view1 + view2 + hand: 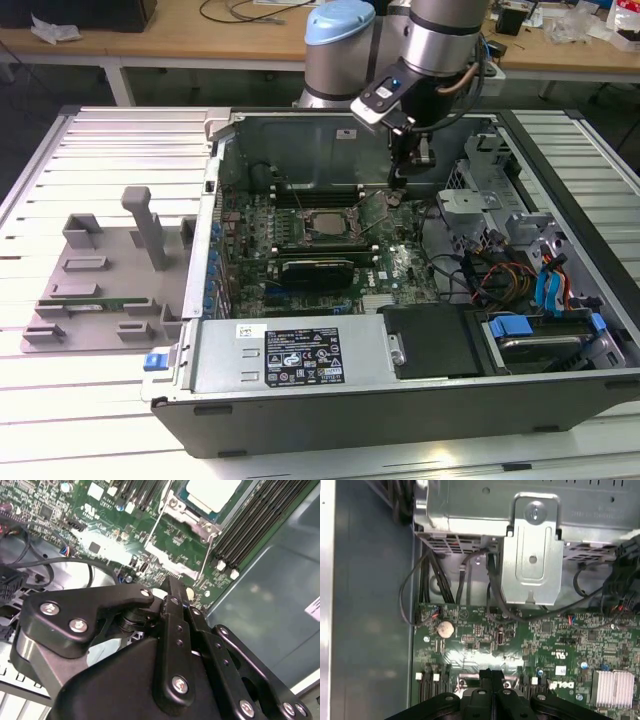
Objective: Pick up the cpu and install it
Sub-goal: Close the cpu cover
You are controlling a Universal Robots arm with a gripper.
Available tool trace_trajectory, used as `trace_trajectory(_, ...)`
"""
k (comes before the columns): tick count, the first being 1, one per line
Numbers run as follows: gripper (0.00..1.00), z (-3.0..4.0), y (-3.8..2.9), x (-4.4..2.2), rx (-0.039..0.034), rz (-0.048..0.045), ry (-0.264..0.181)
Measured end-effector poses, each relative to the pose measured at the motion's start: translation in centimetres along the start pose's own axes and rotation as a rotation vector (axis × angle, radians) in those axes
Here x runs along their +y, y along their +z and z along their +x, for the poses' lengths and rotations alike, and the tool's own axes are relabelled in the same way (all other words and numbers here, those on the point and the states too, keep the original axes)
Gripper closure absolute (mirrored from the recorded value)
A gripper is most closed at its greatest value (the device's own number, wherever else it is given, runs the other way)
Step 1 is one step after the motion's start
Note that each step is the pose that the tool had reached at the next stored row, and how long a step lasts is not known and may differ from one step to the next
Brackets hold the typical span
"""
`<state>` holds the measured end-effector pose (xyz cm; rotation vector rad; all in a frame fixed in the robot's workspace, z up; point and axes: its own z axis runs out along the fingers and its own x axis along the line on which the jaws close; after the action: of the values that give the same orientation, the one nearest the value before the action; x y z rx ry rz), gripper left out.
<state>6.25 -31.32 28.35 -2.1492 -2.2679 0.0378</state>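
**Operator:** Where's the cpu (212, 492)?

**Spotter:** You'll find it lying flat in the socket on the motherboard (245, 235), inside the open case (300, 135). It is a square chip with a pale silver top and a thin darker rim. It sits near your gripper (394, 188), on the exterior view's left of it.

**Operator:** And the claw?

**Spotter:** Your fingers (486, 677) are clenched together with nothing visible between them. The tips are low over the board, by the socket's bright metal frame (172, 562).

**Operator:** Anything you can't make out?

**Spotter:** In the second wrist view the picture's edge cuts off part of the chip, and the gripper's black body hides the board beneath it. I cannot tell whether your tips touch the frame.

**Operator:** Any writing?

**Spotter:** There's a white-and-black label (302, 356) on the case's near metal cover, and white print on the board. Both are too small for you to rely on.
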Motion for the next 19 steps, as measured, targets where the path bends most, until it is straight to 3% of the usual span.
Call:
trace_trajectory(11, 0.89, -0.14, -0.05, 2.61, -0.0007, 0.0, 0.0)
trace_trajectory(12, 0.89, -0.18, -0.01, 3.49, -0.0011, 0.0003, 0.0)
trace_trajectory(16, 0.89, -0.22, 0.41, 4.27, -0.0012, 0.0017, 0.0)
trace_trajectory(19, 0.89, -0.21, 0.95, 4.32, -0.0011, 0.0025, 0.0)
